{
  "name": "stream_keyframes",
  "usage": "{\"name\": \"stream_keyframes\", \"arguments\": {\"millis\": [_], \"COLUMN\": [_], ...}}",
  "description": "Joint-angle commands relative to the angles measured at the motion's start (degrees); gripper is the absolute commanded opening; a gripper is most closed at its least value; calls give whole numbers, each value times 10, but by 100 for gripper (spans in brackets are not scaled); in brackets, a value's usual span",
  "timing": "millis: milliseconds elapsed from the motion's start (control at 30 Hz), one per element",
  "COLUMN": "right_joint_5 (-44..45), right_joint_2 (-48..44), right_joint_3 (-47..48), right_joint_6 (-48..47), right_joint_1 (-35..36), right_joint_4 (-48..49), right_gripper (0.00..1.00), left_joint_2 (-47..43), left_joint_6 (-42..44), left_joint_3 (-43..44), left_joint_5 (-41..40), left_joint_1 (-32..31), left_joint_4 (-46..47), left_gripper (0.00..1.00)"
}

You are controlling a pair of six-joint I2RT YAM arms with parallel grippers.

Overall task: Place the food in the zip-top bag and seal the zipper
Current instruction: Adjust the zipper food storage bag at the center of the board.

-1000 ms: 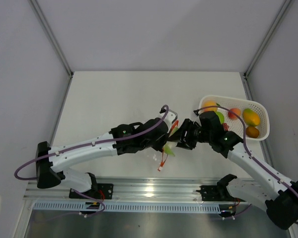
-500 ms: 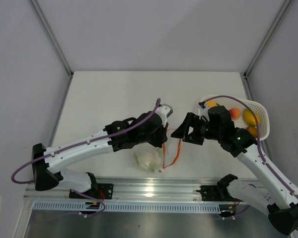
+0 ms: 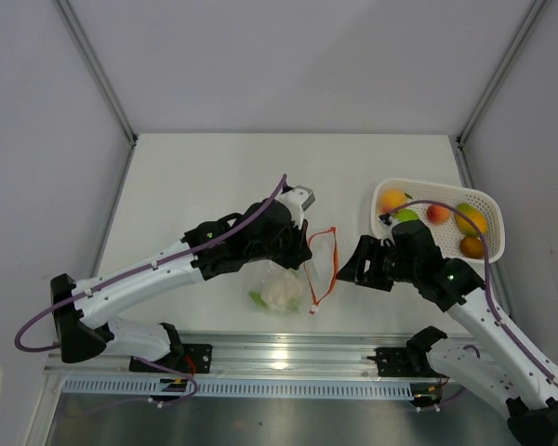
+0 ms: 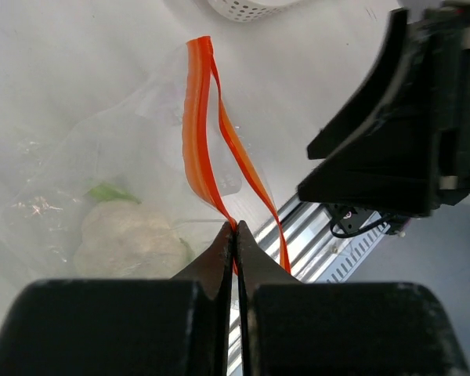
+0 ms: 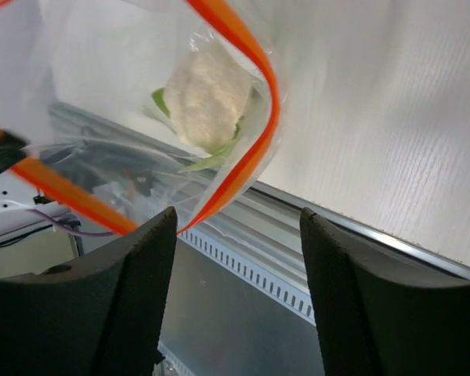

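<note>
At table (image 3: 195, 186) front, left pincer (image 4: 235, 229) clamped on zipper (image 4: 197, 133) running near-far, bag (image 4: 102, 149) mouth facing right; right pincer (image 5: 236, 227) spread, empty.

White links (image 3: 139, 282), black joints (image 3: 251, 246), purple cables (image 3: 22, 325); left tool (image 4: 235, 229) black, wedge-fingered.

Right fingers (image 5: 133, 298) apparently released cauliflower into bag (image 3: 281, 286).
</note>
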Motion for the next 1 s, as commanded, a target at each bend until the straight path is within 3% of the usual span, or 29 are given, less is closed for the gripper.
{"name": "stream_keyframes", "arguments": {"millis": [0,233,433,533,567,667,767,967], "right_joint_5": [-21,-5,-8,-2,0,-1,4,1], "right_joint_2": [26,113,169,176,176,180,172,158], "right_joint_3": [-28,-32,-38,-26,-24,-4,18,43], "right_joint_6": [5,-12,-16,-21,-21,-20,-16,5], "right_joint_1": [2,6,8,7,8,9,22,49], "right_joint_4": [71,130,184,198,200,197,185,179], "right_gripper": [70,73,63,50,37,11,0,0], "left_joint_2": [-14,-29,-43,-49,-48,-47,-44,-34], "left_joint_6": [-10,-16,-15,-13,-13,-14,-15,-13], "left_joint_3": [14,5,-8,-19,-20,-34,-38,-25], "left_joint_5": [23,37,37,34,30,19,0,-49], "left_joint_1": [3,2,3,3,3,3,3,3], "left_joint_4": [25,25,22,16,14,6,-9,-52], "left_gripper": [1,0,1,0,1,1,1,1]}}
